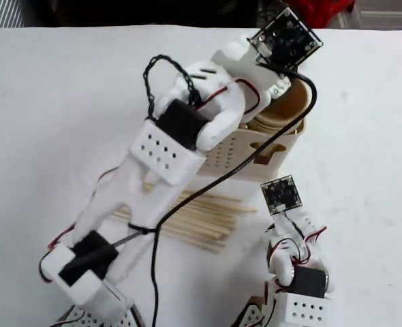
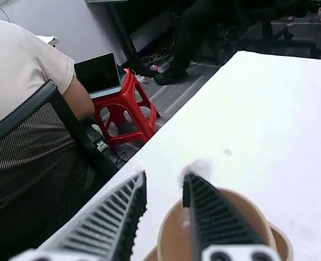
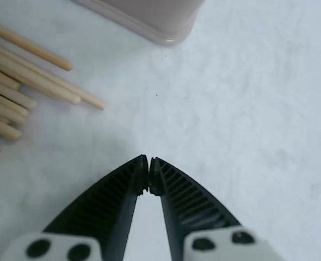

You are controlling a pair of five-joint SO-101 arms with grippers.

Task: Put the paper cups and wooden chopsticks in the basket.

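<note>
My left arm (image 1: 160, 150) stretches across the white counter (image 1: 51, 102) to the beige perforated plastic basket (image 1: 238, 153). My left jaws stand apart at the brown paper cups (image 1: 289, 102), which sit nested inside the basket. In the left wrist view, one jaw dips inside the top cup (image 2: 254, 215) and the other hangs outside its rim. They straddle the wall without pinching it. I judge the cup step to be at its close, with the cups in the basket and nothing in my grip.

The pale wooden chopsticks (image 1: 204, 221) lie in a loose flat bundle on the counter just beside the basket's near wall, partly under my left arm. They are not yet in the basket, so they are the work that remains.

My right arm (image 1: 296, 272) sits low near the basket's corner. My right jaws are pressed together on nothing and point down at bare counter, with the stick ends (image 3: 19, 81) off to one side.

Next, I think my left jaws should rise straight out of the cup so the inner jaw doesn't drag it over. Then one pair of jaws has to open and come down across the bundle. The sticks are thin and smooth and could roll or fan out.
</note>
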